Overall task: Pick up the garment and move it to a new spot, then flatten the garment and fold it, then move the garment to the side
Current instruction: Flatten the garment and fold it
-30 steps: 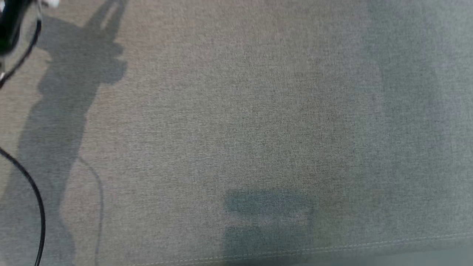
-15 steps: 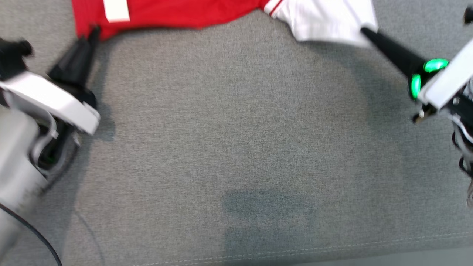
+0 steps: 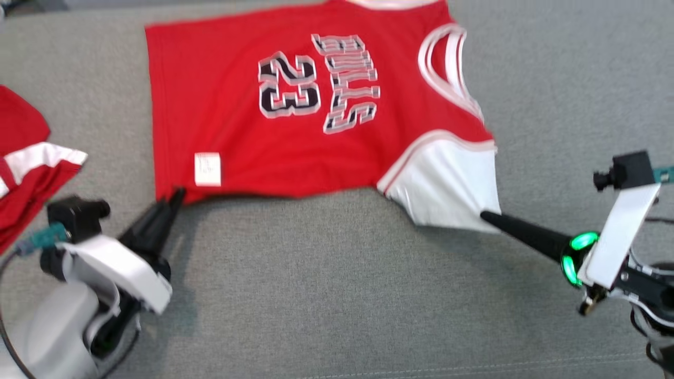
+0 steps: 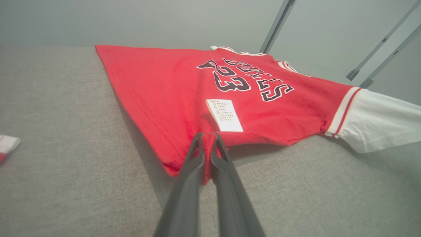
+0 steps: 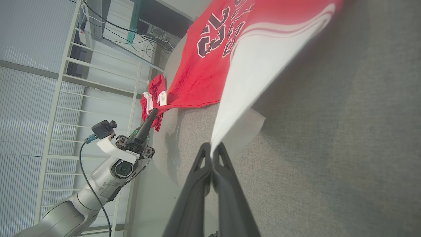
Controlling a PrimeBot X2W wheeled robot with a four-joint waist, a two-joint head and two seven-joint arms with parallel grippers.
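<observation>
Left end effector (image 3: 177,194), right end effector (image 3: 485,214) pinch garment (image 3: 237,131) near-edge corners; surface (image 3: 337,289) nearside.

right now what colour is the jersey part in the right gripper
White panel on the red jersey, best in the head view.

The jersey (image 3: 231,131) runs off the head view's top edge.

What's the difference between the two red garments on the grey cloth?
The jersey lies spread out, its number 23 showing; the other red garment sits bunched up at the left. The left gripper and right gripper pinch the jersey's near corners; the other red garment lies untouched. Both are red with white trim.
</observation>
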